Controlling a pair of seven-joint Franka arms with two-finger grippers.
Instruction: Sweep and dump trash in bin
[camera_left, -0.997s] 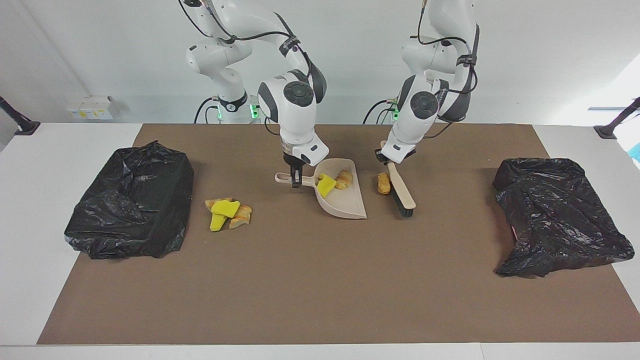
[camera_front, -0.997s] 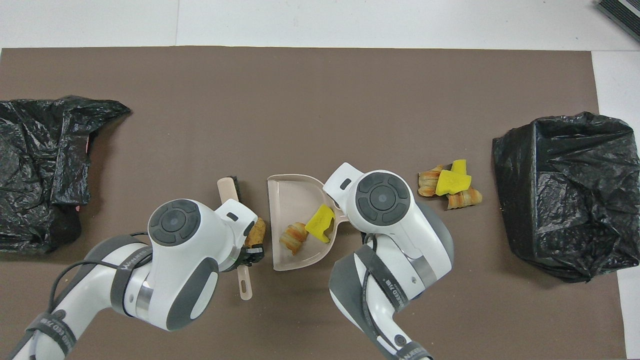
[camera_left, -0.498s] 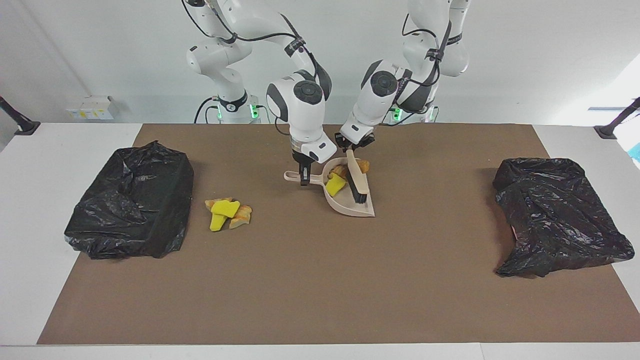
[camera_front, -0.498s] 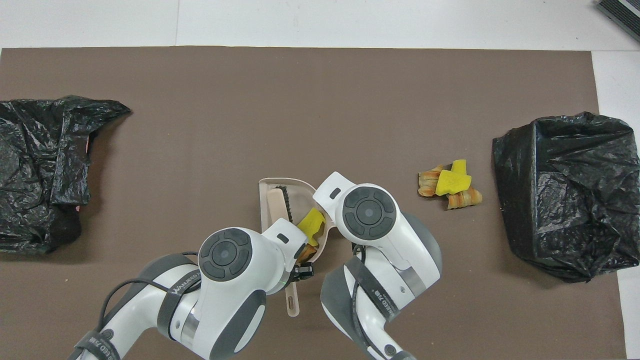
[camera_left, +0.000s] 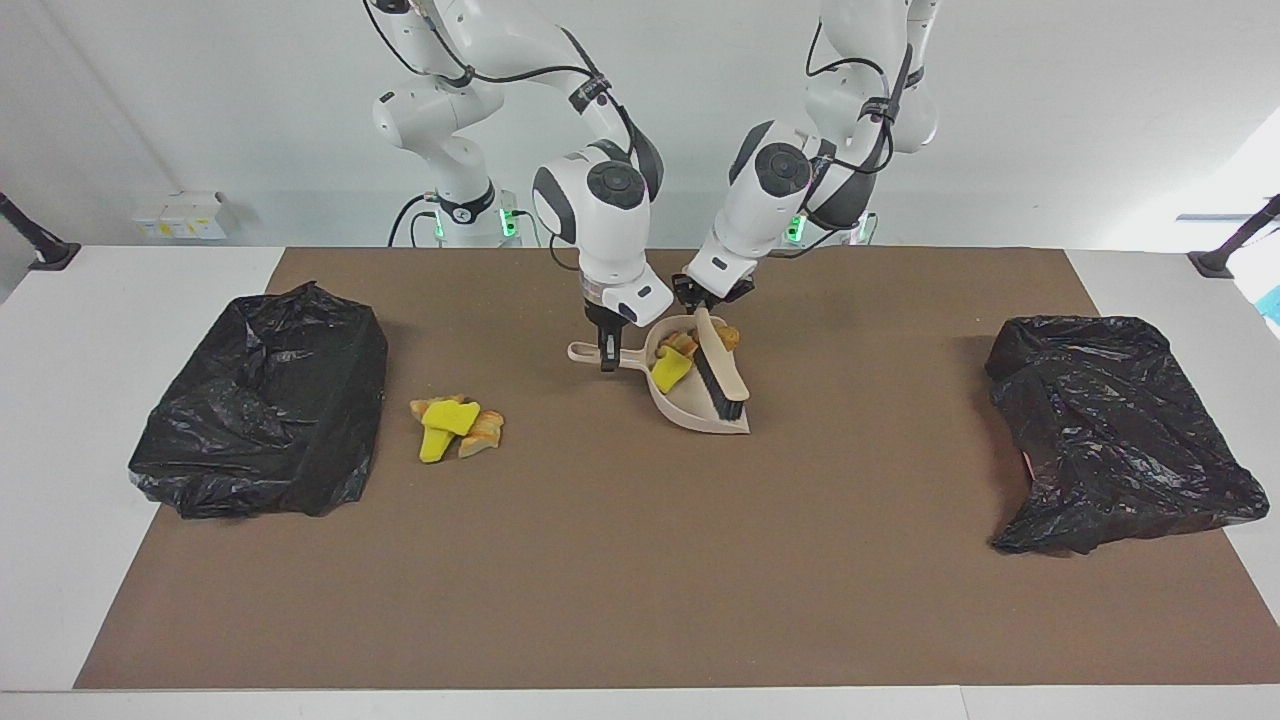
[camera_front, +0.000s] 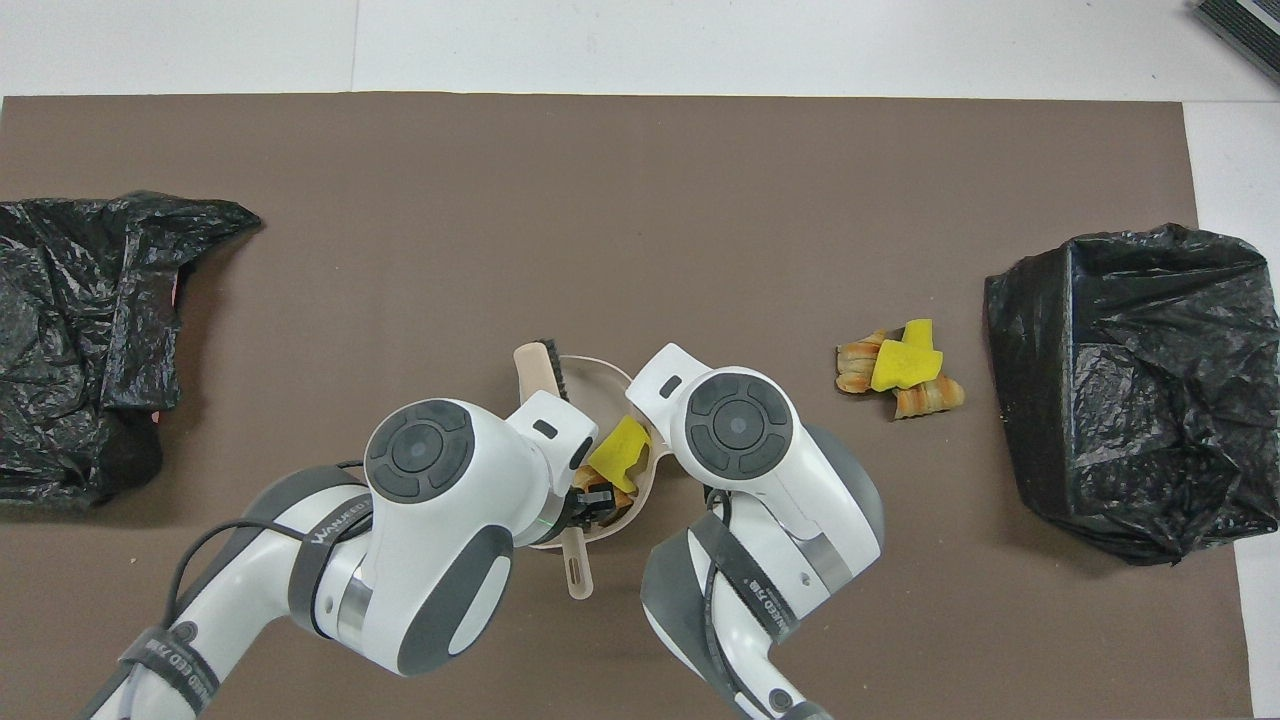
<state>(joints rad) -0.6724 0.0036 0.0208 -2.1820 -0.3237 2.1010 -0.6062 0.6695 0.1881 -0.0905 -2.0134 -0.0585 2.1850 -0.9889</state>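
Observation:
A beige dustpan (camera_left: 702, 414) (camera_front: 598, 398) lies mid-mat. My right gripper (camera_left: 607, 356) is shut on its handle. Inside it lie a yellow chunk (camera_left: 670, 370) (camera_front: 620, 456) and orange-brown lumps (camera_left: 682, 343) of trash. My left gripper (camera_left: 705, 298) (camera_front: 592, 497) is shut on the handle of a brush (camera_left: 722, 378) (camera_front: 547, 368), whose black bristles rest in the pan. More trash (camera_left: 455, 424) (camera_front: 900, 376) sits in a small pile on the mat toward the right arm's end. Beside that pile stands a black-bagged bin (camera_left: 265, 400) (camera_front: 1130, 390).
A second black-bagged bin (camera_left: 1115, 430) (camera_front: 90, 340) stands at the left arm's end of the brown mat (camera_left: 640, 560). The brush handle's end (camera_front: 578, 575) sticks out under my left wrist. Both arms crowd the pan in the overhead view.
My left gripper swept the brush and an orange lump from beside the pan into it. The right gripper shifted the pan slightly toward the left arm's end. The pile has not moved.

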